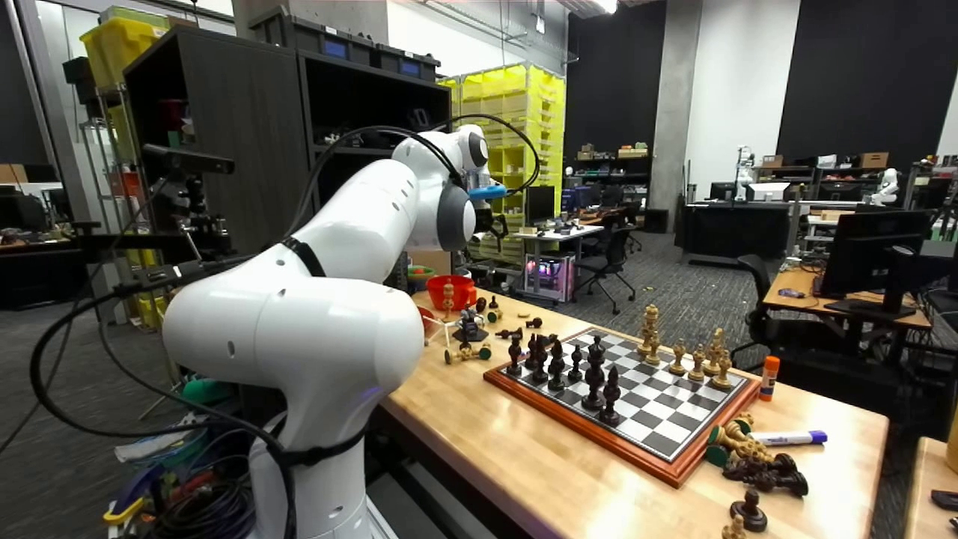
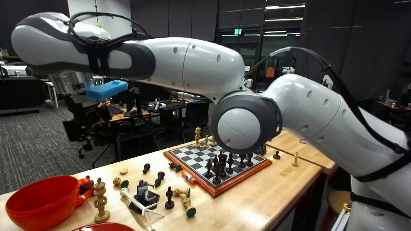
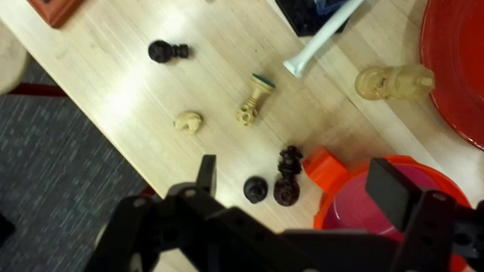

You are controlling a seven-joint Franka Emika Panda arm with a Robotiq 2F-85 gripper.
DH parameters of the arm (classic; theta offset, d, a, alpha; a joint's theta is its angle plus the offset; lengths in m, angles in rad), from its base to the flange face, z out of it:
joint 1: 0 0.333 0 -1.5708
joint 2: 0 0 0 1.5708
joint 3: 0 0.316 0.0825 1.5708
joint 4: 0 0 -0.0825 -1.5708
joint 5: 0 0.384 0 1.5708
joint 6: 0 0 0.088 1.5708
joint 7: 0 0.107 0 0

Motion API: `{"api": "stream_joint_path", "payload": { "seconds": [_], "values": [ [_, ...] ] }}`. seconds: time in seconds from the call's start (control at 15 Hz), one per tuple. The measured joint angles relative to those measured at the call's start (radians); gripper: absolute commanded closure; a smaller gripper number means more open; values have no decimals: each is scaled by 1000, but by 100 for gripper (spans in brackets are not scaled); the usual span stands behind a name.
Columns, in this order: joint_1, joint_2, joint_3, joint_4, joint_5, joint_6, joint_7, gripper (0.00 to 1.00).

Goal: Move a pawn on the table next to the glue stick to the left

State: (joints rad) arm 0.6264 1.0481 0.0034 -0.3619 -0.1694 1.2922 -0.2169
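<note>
The pale wood table (image 1: 456, 419) carries a red-framed chessboard (image 1: 584, 423). An orange-capped glue stick (image 1: 769, 379) stands upright beside the board's corner. Another orange glue stick (image 2: 188, 177) lies against the board's opposite side. A dark pawn (image 3: 255, 189) stands upright near the bowl. A dark pawn-like piece (image 3: 166, 51) lies on its side between bowl and board, also in an exterior view (image 2: 146, 168). Another dark pawn (image 1: 748, 513) stands at the far end from the bowl. My gripper (image 3: 297, 181) is open and empty, high above the table's bowl end; an exterior view also shows it (image 2: 80, 138).
A red bowl (image 2: 41, 203) with a handle stands below the gripper, beside a red plate (image 3: 450, 71). Loose pieces, a tall pale piece (image 2: 100, 200) and a small black stand with a white rod (image 2: 144, 200) lie around. A marker (image 1: 789, 438) lies by the board.
</note>
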Motion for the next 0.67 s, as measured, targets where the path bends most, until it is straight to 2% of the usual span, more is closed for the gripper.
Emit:
{"api": "stream_joint_path", "payload": {
  "seconds": [0.27, 0.67],
  "values": [
    [-100, -9, -6, -1, 2, -44, -10, 0],
    [-237, 19, 16, -14, 34, 27, -105, 0]
  ]
}}
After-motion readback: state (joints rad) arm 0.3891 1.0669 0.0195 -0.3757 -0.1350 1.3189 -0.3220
